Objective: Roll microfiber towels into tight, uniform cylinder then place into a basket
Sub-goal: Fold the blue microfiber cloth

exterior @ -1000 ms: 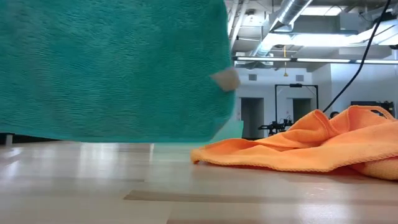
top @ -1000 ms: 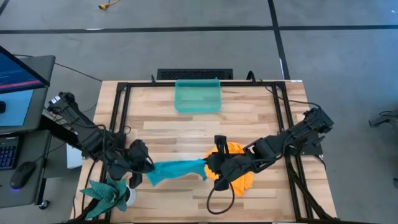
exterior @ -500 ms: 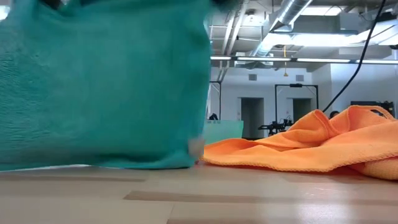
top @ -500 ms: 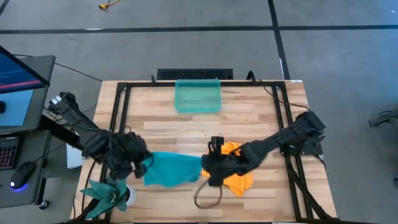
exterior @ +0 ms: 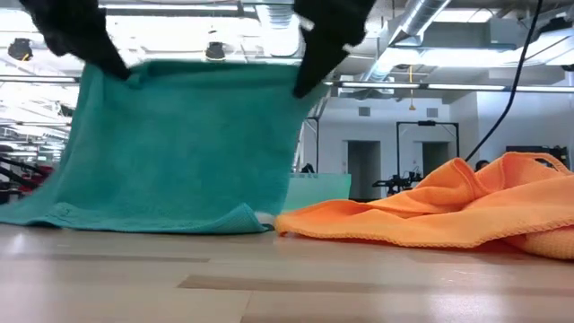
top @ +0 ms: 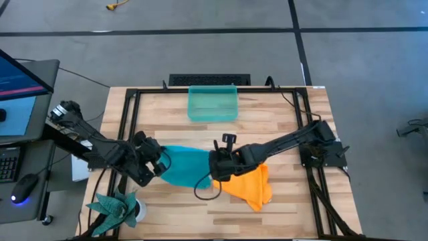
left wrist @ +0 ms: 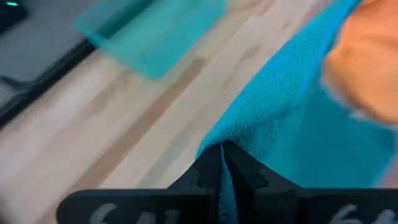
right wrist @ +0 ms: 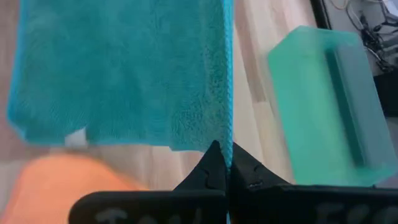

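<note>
Teal towel [exterior: 179,144] hangs, top edge stretched left-right; left fingers [top: 160,165], right fingers [top: 212,169] clamp its corners.

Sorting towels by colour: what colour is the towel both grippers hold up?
Teal-blue towel, plain, clearest in the low view.

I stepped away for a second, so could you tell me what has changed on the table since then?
Both grippers, left and right, stayed shut on the teal towel, carried it toward the basket, side by side, its lower edge now dragging the table. Orange towel and basket stayed put.
</note>
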Available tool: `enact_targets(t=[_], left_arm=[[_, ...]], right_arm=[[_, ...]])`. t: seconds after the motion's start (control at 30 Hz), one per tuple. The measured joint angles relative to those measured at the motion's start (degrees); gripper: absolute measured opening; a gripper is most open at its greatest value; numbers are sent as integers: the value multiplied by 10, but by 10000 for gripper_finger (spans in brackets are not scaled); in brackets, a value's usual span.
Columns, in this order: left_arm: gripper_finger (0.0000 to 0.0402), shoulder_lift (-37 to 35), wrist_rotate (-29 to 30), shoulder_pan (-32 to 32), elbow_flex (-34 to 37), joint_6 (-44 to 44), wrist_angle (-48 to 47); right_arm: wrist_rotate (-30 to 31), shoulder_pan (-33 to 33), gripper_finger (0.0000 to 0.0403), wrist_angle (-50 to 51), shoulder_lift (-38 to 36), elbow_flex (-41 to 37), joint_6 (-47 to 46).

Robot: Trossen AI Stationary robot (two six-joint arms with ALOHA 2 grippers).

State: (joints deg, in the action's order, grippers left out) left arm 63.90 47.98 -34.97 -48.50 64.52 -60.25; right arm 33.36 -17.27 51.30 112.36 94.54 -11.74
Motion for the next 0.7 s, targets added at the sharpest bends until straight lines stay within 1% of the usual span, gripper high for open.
enact_targets(t=[0.1, 0.23, 0.3, 0.47, 0.57, 0.7], left_arm=[[0, 0, 9, 13, 17, -7, 22], [0, 0, 13, 33, 38, -13, 28], [0, 0, 16, 44, 50, -31, 32], [0, 0, 15, 72, 64, -69, 55], [0, 0, 8, 81, 63, -81, 68], [2, 0, -16, 87, 63, -103, 80]], right_arm=[[0, 12, 8, 13, 12, -3, 6], [29, 29, 8, 20, 26, -3, 31], [34, 38, 8, 5, 37, 1, 45], [44, 52, 8, 11, 45, 0, 48], [42, 54, 8, 17, 53, -3, 47], [41, 51, 8, 14, 51, -1, 47]])
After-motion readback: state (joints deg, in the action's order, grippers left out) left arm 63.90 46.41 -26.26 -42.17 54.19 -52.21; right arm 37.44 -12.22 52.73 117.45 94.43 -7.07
